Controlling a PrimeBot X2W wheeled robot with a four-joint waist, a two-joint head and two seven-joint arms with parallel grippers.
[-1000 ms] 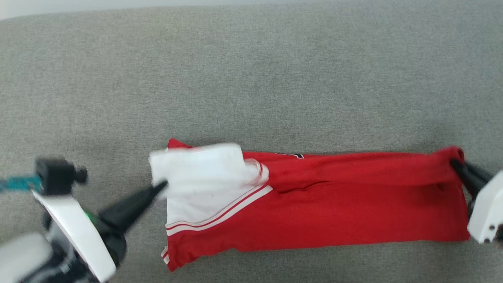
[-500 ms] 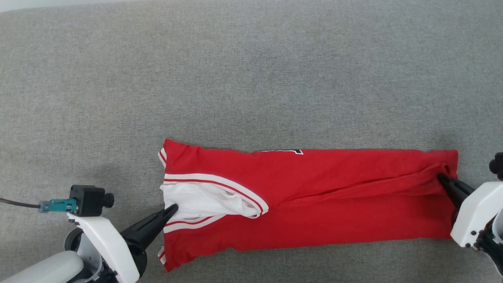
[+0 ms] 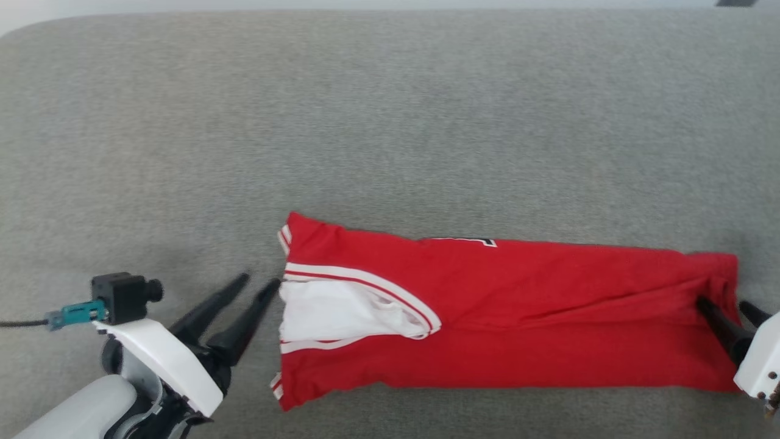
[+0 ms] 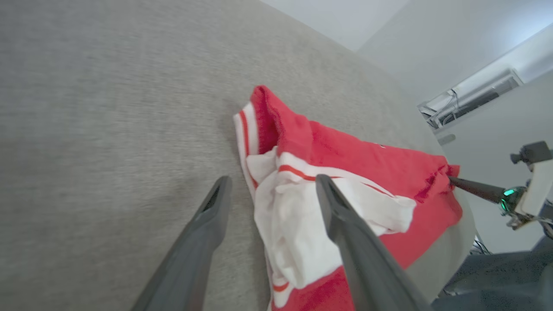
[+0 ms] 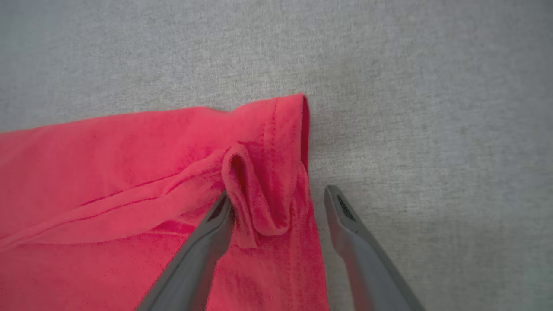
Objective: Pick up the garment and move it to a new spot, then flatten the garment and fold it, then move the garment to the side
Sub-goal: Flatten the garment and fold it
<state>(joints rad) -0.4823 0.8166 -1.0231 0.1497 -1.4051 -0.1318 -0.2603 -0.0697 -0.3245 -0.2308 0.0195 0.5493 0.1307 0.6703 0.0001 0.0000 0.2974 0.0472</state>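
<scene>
A: Now, whereabouts of the garment (image 3: 518, 317)?

B: Flat on the grey tabletop (image 3: 390, 122), folded into a long red band, white sleeve (image 3: 329, 317) (striped trim showing) at the left end.

A: And the left end effector (image 3: 259, 280)?

B: Open, gripping nothing; nearer fingertip right at the sleeve edge.

A: Right end effector (image 5: 277, 193)?

B: Open too, holding nothing; one finger (image 5: 203, 250) against a puckered fold of the hem (image 5: 298, 142), the other on bare tabletop just beside it.

red garment (image 3: 548, 317), white red-striped sleeve (image 3: 329, 314), grey surface (image 3: 390, 122)
</scene>
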